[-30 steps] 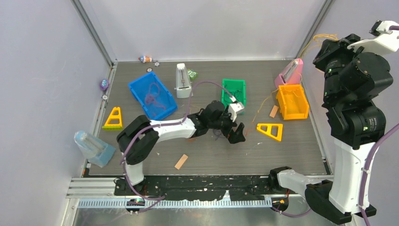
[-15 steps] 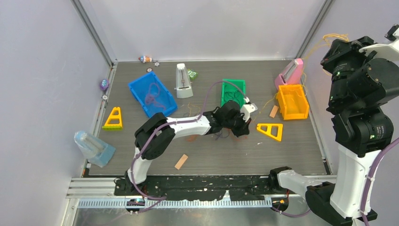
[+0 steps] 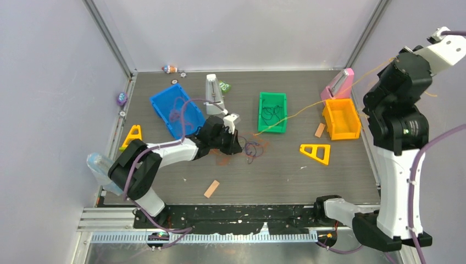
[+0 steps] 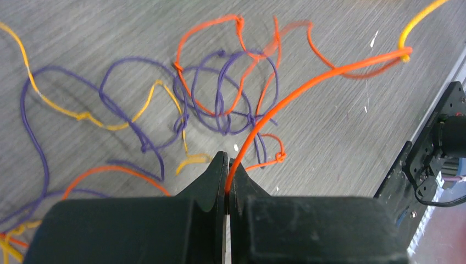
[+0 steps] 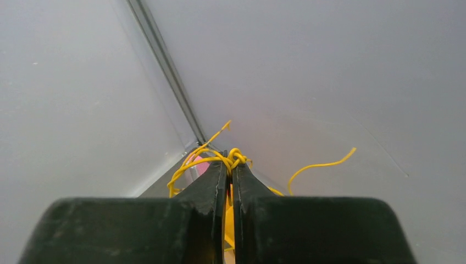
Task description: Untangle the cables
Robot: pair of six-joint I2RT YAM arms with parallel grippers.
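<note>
From above: stretches a yellow strand [image 3: 291, 116] from the tangled cables [image 3: 251, 148] mid-table up to the raised right arm [image 3: 398, 124], likely to draw it free. Left wrist: clamps the left gripper [image 4: 227, 165] on an orange strand [image 4: 340, 69] as anchor. Right wrist: pinches yellow loops [image 5: 189, 168] in the right gripper [image 5: 228, 164].

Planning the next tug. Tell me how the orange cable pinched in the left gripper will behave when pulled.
The orange cable is probably light and floppy yet a little springy: it leaves the left gripper in a free arc. Likely to snag, since orange loops interlace with the purple cable nearby.
</note>
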